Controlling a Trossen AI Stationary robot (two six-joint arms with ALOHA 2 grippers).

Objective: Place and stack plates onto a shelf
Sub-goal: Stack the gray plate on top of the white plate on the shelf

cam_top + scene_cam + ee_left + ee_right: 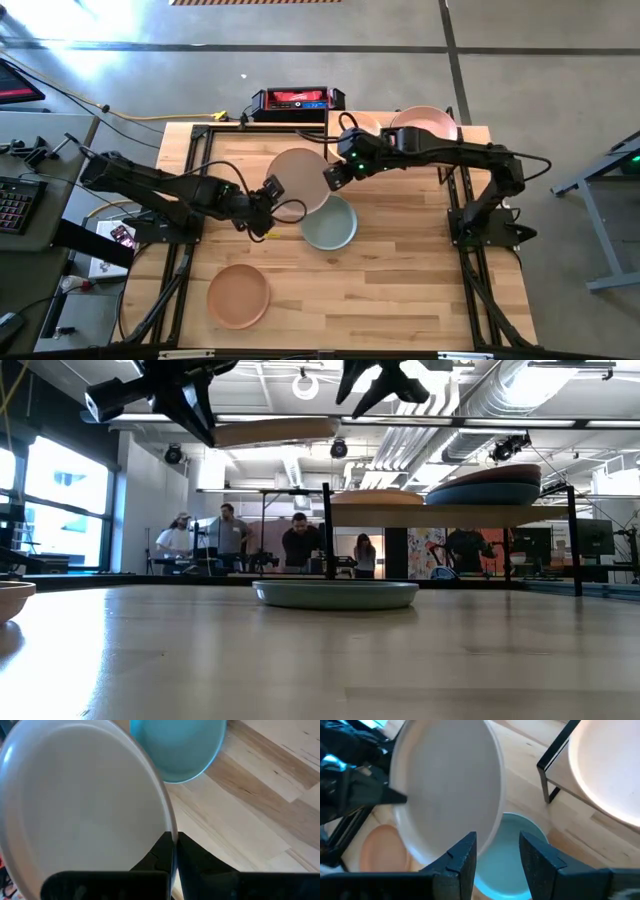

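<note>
My left gripper (268,203) is shut on a beige plate (300,178), held in the air over the middle of the table. My right gripper (497,855) is open at the plate's opposite rim (496,815); its fingers show nothing between them, and I cannot tell whether one of them touches the rim. Below lies a pale blue-green plate (328,225), flat on the tabletop. A peach plate (238,296) lies near the front left. The shelf (450,515) at the far right carries a pink plate (425,125) and other plates. My left gripper pinches the beige plate's rim (173,837) between its two fingers, one finger on each face. The fingers come from the table's left, slanting down. The plate is lifted clear of the table and shows about level (275,430) in the low view.
A black and red box (298,100) sits at the table's far edge. The shelf's black legs (551,765) stand close behind the blue-green plate. Several people (300,545) stand in the room beyond the table. Bare tabletop (400,290) lies at the front right.
</note>
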